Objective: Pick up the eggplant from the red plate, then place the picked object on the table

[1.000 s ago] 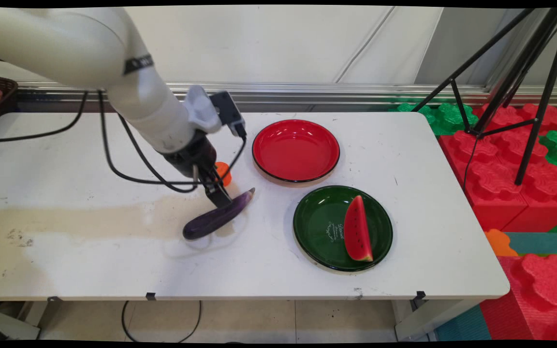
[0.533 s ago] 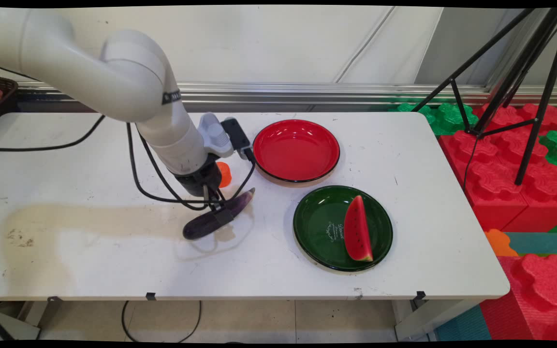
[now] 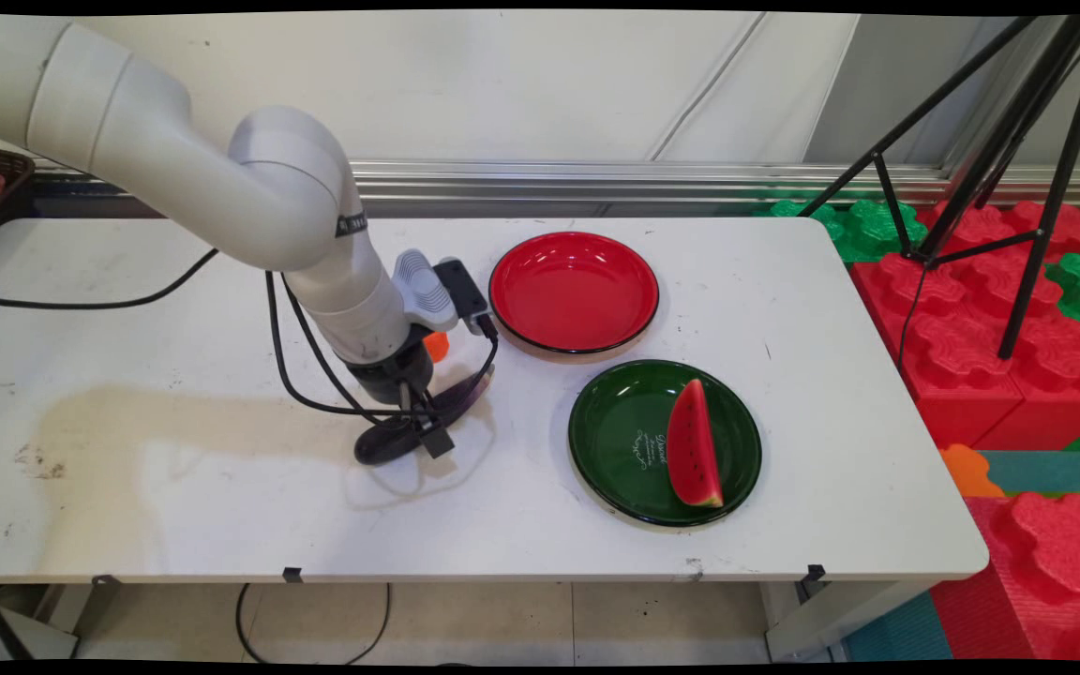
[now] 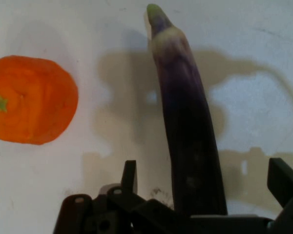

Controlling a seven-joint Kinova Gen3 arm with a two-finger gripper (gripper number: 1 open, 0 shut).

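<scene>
We see a broad white table (image 3: 174, 506) with a smooth, scuffed top and the arm's pale tan shadow across its left half, filling most of the main view. The white arm reaches in from the upper left of the frame and ends just left of centre.

At upper centre sits a round, glossy red plate (image 3: 574, 292) with a dark rim and a shallow bowl. Below and to its right, a round, glossy dark green plate (image 3: 624, 441) of the same shape carries a red watermelon wedge (image 3: 693, 444) with a thin green rind, lying on its right half.

Left of centre lies a long, slender, dark purple eggplant (image 3: 381, 444) with a smooth, shiny skin, angled from lower left to upper right. In the hand view the eggplant (image 4: 188, 136) runs up the middle of the frame, paling toward a small greenish tip at the top.

The black two-finger gripper (image 3: 429, 424) is down over the middle of the eggplant. In the hand view the gripper (image 4: 207, 187) stands wide, one finger on each side of the eggplant with gaps showing between.

A small round orange fruit (image 3: 437, 345) peeks out behind the wrist; in the hand view the fruit (image 4: 31, 100) fills the left side, matte and dimpled, apart from the eggplant.
</scene>
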